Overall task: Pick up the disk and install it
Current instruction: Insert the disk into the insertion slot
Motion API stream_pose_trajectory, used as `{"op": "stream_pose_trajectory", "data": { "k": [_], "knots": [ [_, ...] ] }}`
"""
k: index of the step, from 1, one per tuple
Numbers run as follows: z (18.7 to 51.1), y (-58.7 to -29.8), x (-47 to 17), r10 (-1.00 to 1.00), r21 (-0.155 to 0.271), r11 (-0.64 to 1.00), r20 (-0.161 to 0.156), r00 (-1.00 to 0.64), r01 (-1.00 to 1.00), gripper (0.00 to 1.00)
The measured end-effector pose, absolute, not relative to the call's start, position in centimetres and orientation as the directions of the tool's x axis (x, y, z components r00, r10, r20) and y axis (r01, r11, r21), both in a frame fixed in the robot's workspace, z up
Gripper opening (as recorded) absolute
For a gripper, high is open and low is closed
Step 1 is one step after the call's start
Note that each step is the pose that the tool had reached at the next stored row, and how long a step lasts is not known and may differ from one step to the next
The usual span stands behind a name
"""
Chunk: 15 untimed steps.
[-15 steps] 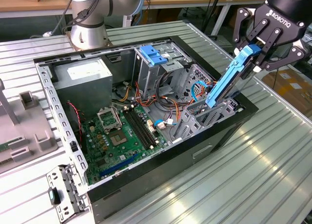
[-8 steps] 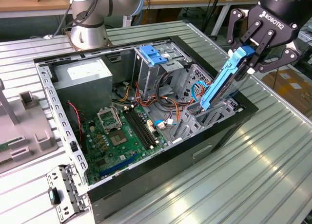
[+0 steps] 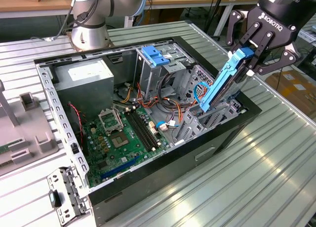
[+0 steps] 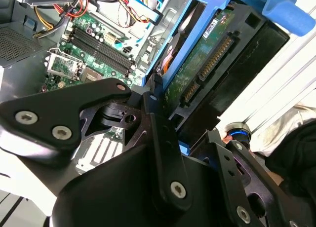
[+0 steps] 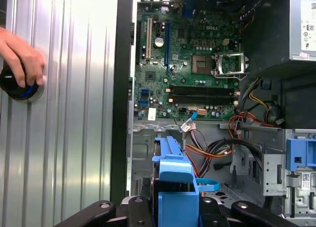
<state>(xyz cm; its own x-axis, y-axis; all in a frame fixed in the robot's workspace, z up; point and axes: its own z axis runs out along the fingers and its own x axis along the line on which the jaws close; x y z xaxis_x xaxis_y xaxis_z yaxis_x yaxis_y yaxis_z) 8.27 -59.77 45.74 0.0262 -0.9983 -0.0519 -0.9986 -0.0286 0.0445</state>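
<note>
Open black computer case lies on its side on ribbed metal bench. Green motherboard sits flat on the case floor. Grey power supply with white sticker is just beside the motherboard. Metal cage with blue cap stands near the motherboard; red, orange and black cables run between them. Grey fixture and 1 small bracket sit outside the case, apart from the motherboard.

We see the disk in the air and steeply tilted. Its upper end is clamped in the gripper, and its lower end is at the metal drive bay on the exterior view's right of the open case. Blue plastic rails run along its sides. In the second wrist view we see its green circuit-board face with a connector row, and a dark body edge.
</note>
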Motion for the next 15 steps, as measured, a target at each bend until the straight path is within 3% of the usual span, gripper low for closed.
{"op": "stream_pose_trajectory", "data": {
  "k": [15],
  "knots": [
    [45.27, -59.76, 8.26, -0.998, 0.045, -0.029, -0.052, 0.026, -0.999, 0.36]
  ]
}}
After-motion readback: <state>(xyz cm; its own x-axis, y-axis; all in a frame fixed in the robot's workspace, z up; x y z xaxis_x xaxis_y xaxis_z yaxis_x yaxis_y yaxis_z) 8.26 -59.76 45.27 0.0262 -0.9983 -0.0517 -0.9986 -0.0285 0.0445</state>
